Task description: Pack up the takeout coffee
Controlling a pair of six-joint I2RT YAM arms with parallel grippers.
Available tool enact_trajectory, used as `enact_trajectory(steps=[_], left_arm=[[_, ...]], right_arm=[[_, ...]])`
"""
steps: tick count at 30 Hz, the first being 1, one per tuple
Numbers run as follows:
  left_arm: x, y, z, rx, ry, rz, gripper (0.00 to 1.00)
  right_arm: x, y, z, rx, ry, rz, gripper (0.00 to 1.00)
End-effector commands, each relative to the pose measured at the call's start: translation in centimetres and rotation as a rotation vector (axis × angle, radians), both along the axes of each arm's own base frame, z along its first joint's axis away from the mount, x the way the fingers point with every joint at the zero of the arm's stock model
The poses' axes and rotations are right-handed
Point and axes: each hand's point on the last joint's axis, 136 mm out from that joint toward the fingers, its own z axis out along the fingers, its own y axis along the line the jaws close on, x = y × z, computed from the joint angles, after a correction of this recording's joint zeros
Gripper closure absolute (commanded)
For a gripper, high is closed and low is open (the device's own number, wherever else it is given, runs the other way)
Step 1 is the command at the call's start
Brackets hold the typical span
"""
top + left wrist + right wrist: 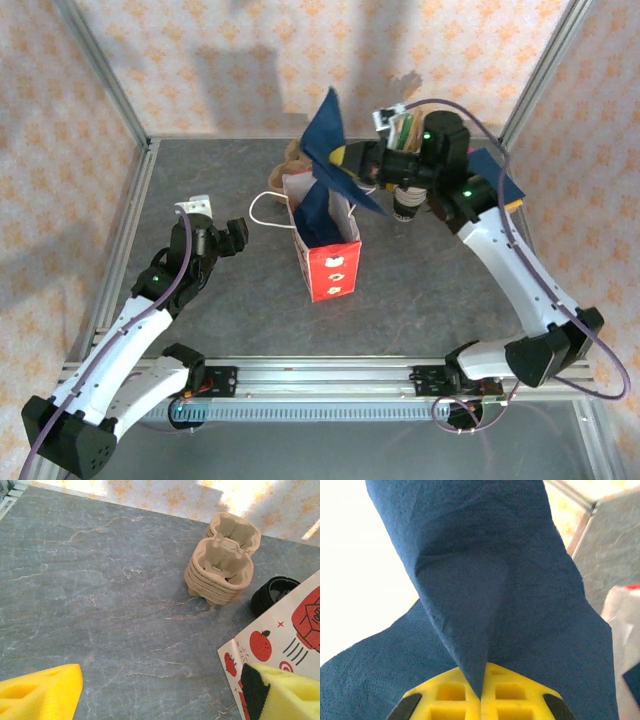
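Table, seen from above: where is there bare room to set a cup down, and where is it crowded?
Free: the far-left grey table, left of the cup carriers; also the near strip in front of the paper bag. Crowded: behind and right of the bag, with carriers, black lids, takeout coffee and blue napkin.

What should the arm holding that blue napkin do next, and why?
Probably lower a little and open. The right claw is shut on the napkin, which hangs over the open bag, its lower end still in the air; letting go should drop it in.
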Motion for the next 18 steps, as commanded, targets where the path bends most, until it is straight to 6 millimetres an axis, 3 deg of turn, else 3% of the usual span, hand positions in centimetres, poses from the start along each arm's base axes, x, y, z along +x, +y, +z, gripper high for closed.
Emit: enact_trajectory(steps=[1, 9, 13, 18], left_arm=[[0.4, 0.0, 0.1, -0.023, -0.021, 0.012, 0.15], [0.4, -0.1, 0.1, -0.028, -0.021, 0.004, 0.15], [0.3, 0.0, 0.2, -0.024, -0.019, 0.006, 0.15], [0.2, 0.1, 0.1, -0.018, -0.013, 0.010, 0.15]], right_arm=[[0.2, 1.7, -0.3, -0.041, -0.024, -0.033, 1.00], [2.7, 4.5, -7.5, -0.329, 0.025, -0.135, 1.00], [3.7, 4.4, -9.8, -0.490, 0.009, -0.219, 1.00], [3.5, 3.6, -12.6, -0.706, -0.001, -0.272, 1.00]])
